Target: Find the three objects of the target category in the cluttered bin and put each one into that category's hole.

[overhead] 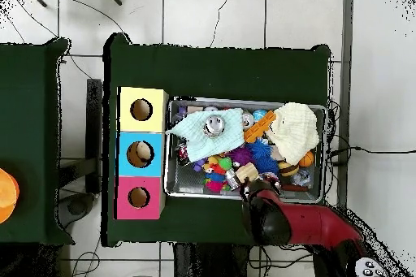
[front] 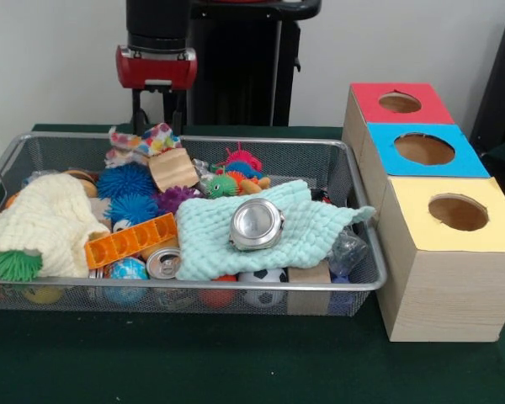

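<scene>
The wire-mesh bin (front: 194, 286) sits on the green table, full of clutter; in the overhead view it is at table centre (overhead: 167, 152). The yellow-topped box's hole (front: 459, 212) is nearest the camera on the right, and is the top box in the overhead view (overhead: 141, 110). My gripper (front: 158, 118) hangs open and empty over the bin's far rim, above a colourful fabric piece (front: 143, 141) and a tan block (front: 173, 168). In the overhead view the gripper shows by the tan block.
In the bin: a mint cloth (front: 303, 231) under a round silver tin (front: 257, 224), a cream cloth (front: 46, 223), a green spiky ball (front: 17, 266), an orange block (front: 130, 240), a can (front: 162, 263), blue spiky balls (front: 126, 181). Blue-topped (front: 424, 149) and red-topped (front: 400, 103) boxes stand behind the yellow one.
</scene>
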Robot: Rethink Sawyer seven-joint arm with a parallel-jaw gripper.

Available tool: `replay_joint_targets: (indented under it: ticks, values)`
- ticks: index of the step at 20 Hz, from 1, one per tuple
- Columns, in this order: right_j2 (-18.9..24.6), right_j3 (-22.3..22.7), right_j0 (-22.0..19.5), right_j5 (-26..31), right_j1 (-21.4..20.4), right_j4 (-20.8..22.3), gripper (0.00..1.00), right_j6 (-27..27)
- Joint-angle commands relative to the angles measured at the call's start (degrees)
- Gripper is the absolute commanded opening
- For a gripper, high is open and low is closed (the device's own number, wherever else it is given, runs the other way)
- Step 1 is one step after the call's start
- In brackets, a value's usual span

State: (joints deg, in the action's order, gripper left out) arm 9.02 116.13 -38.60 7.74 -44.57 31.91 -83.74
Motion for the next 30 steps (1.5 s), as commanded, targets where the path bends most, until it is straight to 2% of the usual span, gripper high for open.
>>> replay_joint_targets:
  ticks: [1, 5, 9, 20, 27, 30]
  values:
    - [0.8, 1.9, -0.2, -4.4, 2.4, 1.1, 1.0, -8.4]
    - [3.3, 2.5, -2.2, -2.5, 1.4, 0.3, 1.0, -6.7]
    - [4.7, 2.0, -3.6, -1.4, 2.2, 0.2, 1.0, -5.6]
    - [3.8, 1.2, -3.2, -0.9, 3.5, 1.0, 1.0, -5.1]
    - [0.7, -0.3, -0.2, -1.7, 4.7, 2.0, 1.0, -5.8]
    - [1.3, -0.6, -0.7, -1.3, 5.7, 1.9, 1.0, -5.2]
